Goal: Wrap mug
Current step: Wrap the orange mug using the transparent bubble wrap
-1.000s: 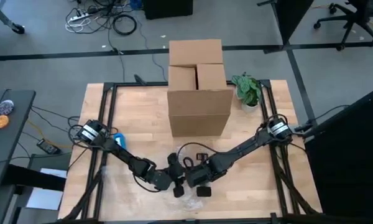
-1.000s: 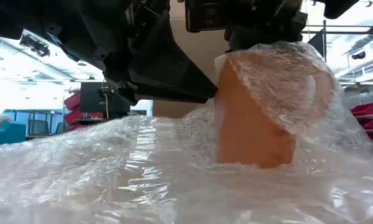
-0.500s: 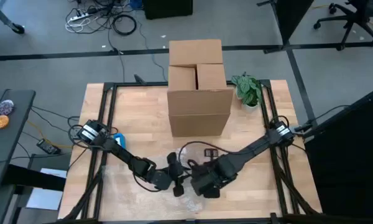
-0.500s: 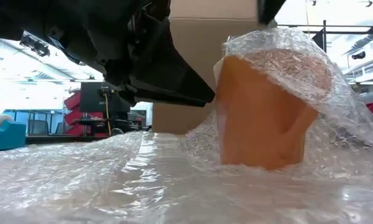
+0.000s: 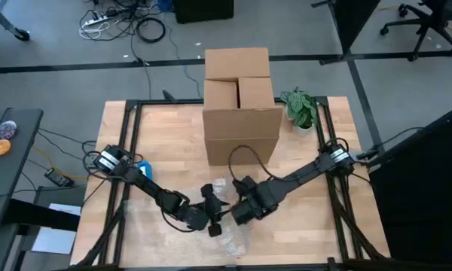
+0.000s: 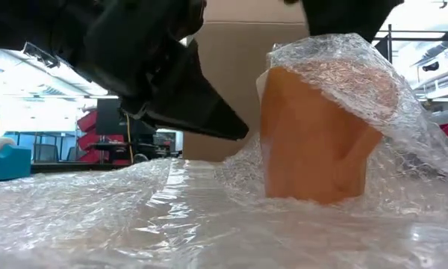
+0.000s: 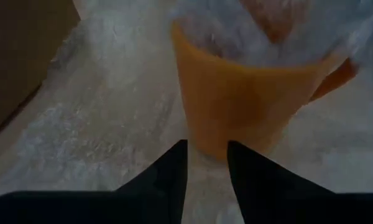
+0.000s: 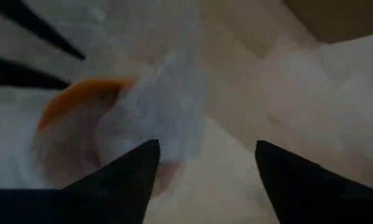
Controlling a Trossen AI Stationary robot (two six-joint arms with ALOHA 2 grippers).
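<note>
Cardboard box (image 5: 239, 105) is sitting well beyond both grippers at the table's far side, likely waiting there as the packing destination. Bubble wrap (image 6: 119, 209) is lying spread flat under and around both grippers, so the sheet is serving as the work surface, with one flap draped over the mug's top and far side. Orange mug (image 6: 313, 134) is standing upright on the wrap, just ahead of the left gripper's tips and directly below the right gripper, with its handle side under the flap. Left gripper (image 7: 207, 158) is hovering low beside the mug, fingers nearly together with a narrow gap, gripping nothing; probably bracing or nudging the near side. Right gripper (image 8: 205, 168) is hanging above the mug with fingers spread wide, holding nothing, flap lying loose below it. Judging by this, the wrap is only partly done: near face of mug is uncovered.
</note>
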